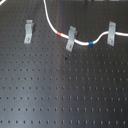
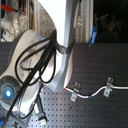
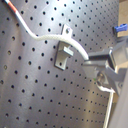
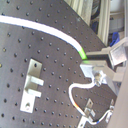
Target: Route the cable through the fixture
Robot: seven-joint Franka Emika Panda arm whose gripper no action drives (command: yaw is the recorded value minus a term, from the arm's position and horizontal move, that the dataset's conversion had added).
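Note:
In the first exterior view the white cable [image 1: 49,22] comes down from the top edge and crosses the board. Its red band [image 1: 60,34] lies just before the middle fixture [image 1: 71,38]. It passes that fixture, shows its blue band [image 1: 90,43], then meets the right fixture [image 1: 111,33] and runs off right. A third fixture [image 1: 28,31] stands alone at the first exterior view's left. The gripper [image 3: 92,64] shows only in both wrist views; its fingers [image 4: 92,65] look closed on the cable [image 4: 45,27].
The black perforated board [image 1: 60,95] carries everything. The arm's white base with looped black cables [image 2: 37,65] fills the second exterior view's left, right beside the middle fixture [image 2: 74,91]. Shelving and clutter stand behind the board.

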